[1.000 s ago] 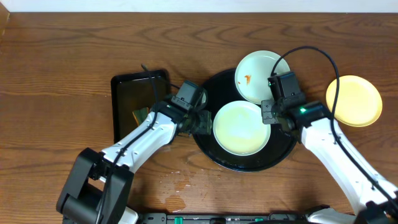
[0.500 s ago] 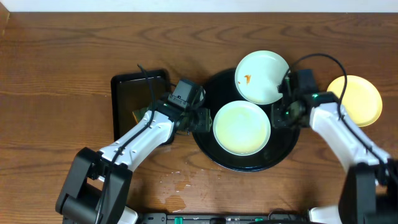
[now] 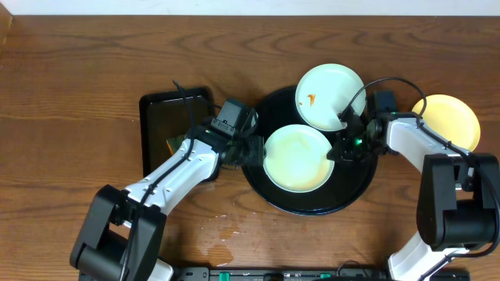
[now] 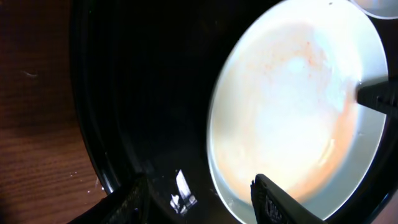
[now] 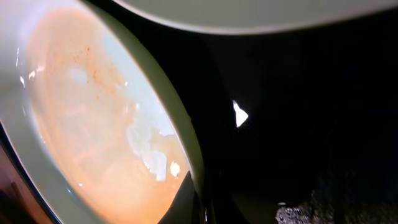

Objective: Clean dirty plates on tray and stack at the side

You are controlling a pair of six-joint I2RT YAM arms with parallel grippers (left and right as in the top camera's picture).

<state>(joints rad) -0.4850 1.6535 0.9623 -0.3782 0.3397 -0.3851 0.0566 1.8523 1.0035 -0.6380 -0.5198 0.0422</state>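
On the tray (image 3: 312, 203) lie one pale plate (image 3: 295, 158), one smeared plate (image 3: 328, 94).

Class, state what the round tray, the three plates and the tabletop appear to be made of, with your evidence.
Tray: probably glossy black plastic or lacquer; it mirrors highlights. Plates: smooth glazed ceramic or melamine, unclear which; shiny wet sheen. Tabletop: wood or wood-look laminate; brown grain lines.

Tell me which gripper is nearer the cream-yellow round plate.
Right. The right gripper is just left of the cream-yellow plate; the left gripper sits across the black tray.
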